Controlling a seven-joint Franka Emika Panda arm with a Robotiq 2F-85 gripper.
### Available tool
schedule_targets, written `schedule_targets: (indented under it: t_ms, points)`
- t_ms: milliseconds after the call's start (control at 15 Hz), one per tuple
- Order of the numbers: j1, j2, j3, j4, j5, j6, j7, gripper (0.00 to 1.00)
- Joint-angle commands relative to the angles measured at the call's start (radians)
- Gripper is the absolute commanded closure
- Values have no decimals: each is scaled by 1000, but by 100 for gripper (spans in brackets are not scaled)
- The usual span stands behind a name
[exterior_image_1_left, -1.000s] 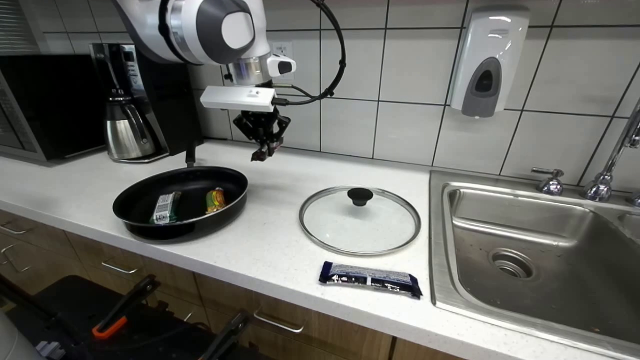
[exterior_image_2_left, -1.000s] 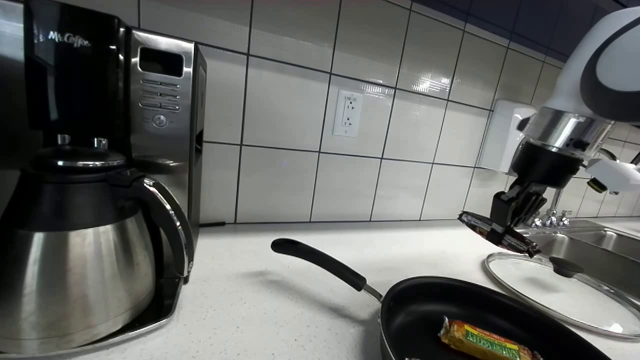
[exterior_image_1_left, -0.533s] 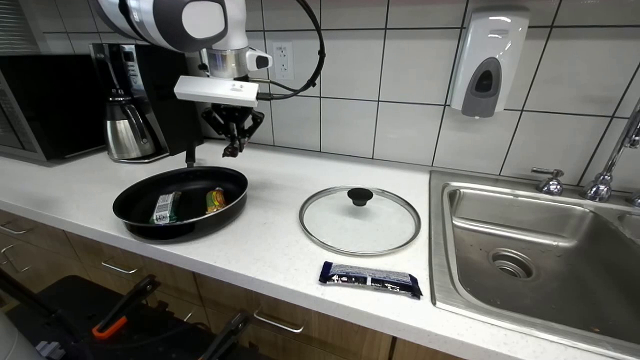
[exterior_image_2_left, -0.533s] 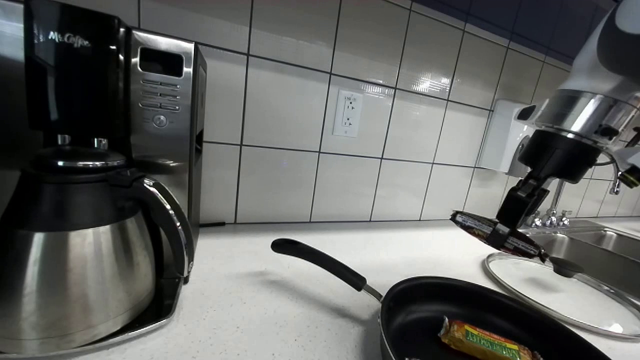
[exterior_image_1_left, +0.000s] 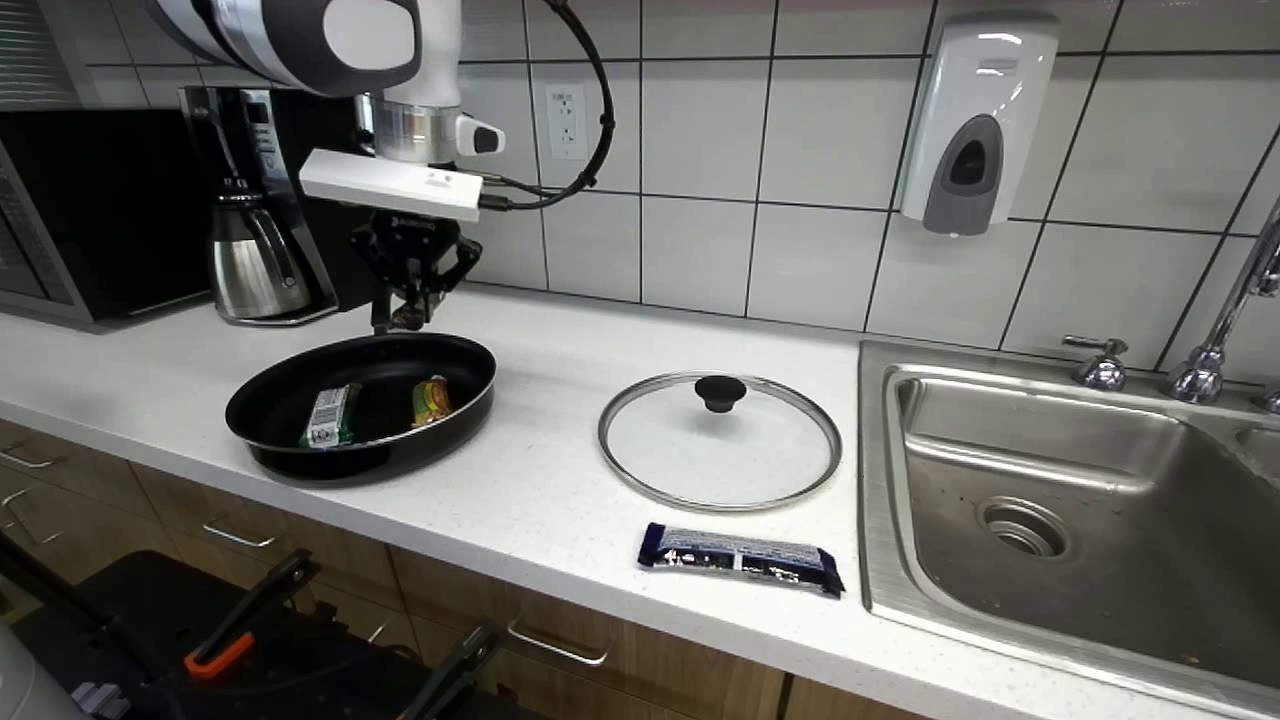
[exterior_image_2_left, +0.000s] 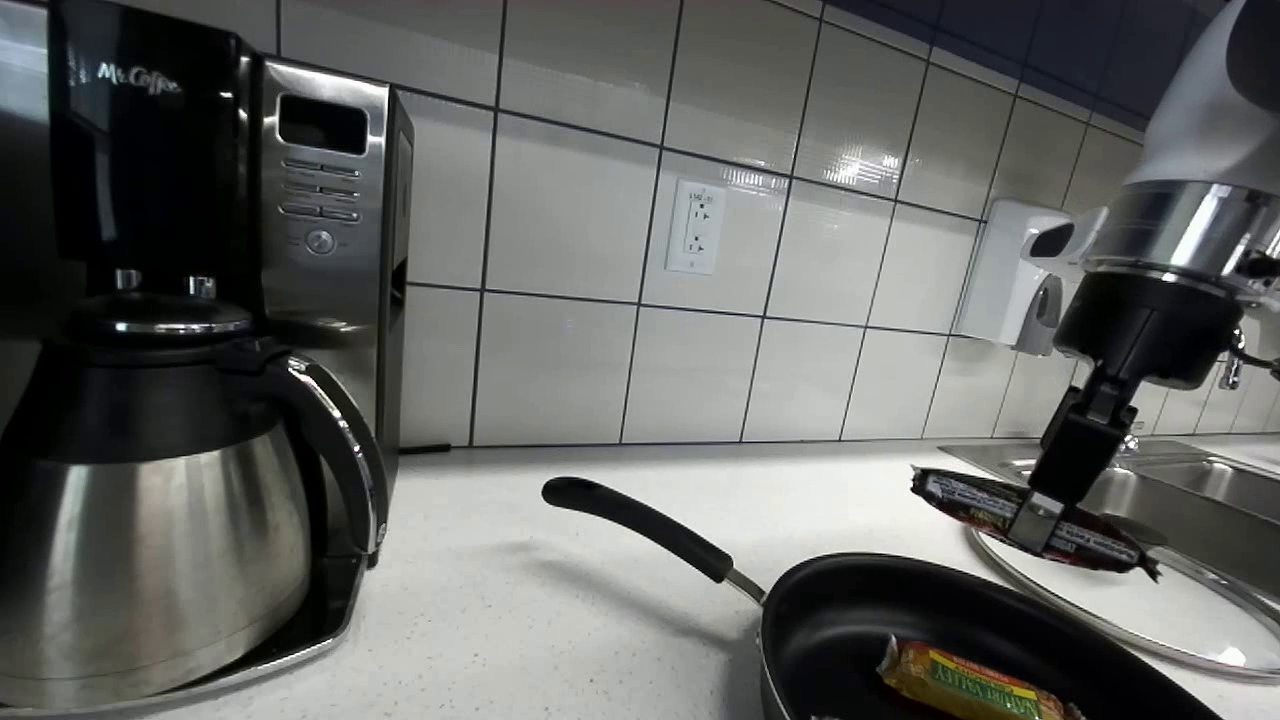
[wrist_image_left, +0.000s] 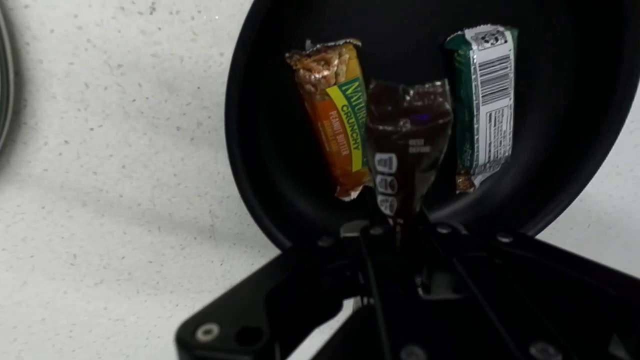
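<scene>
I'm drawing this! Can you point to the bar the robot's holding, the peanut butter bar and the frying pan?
Held dark-wrapped bar (wrist_image_left: 407, 142): wrist view, its wrapper's visible end.
Nature Valley peanut butter bar (wrist_image_left: 334, 127): wrist view, the wrapper's orange middle.
Frying pan (exterior_image_1_left: 385, 405): in an exterior view, the bare inside.

The held wrapper (wrist_image_left: 410, 140) is dark brown with white print. The peanut butter bar (wrist_image_left: 332, 120) is orange, yellow and green, the counter (wrist_image_left: 125, 165) speckled white.

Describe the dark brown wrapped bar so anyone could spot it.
Find the round black pan on the white counter. Nearby, the black gripper clamps the dark brown bar. Unlike the orange wrapped bar and green wrapped bar in the pan, it hangs midair.
</scene>
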Motion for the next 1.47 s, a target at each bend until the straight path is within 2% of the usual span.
schedule_targets:
  t_ms: [0, 333, 667, 1000, 1400]
  points:
    - [16, -22, -7, -6, 29, -93, -78, 97]
    - [28, 0, 6, 6, 33, -191, -120, 97]
    - [39, 61, 20, 27, 37, -226, -116, 97]
    - [34, 135, 60, 34, 7, -175, -70, 97]
    - [18, 221, 88, 69, 13, -111, -79, 97]
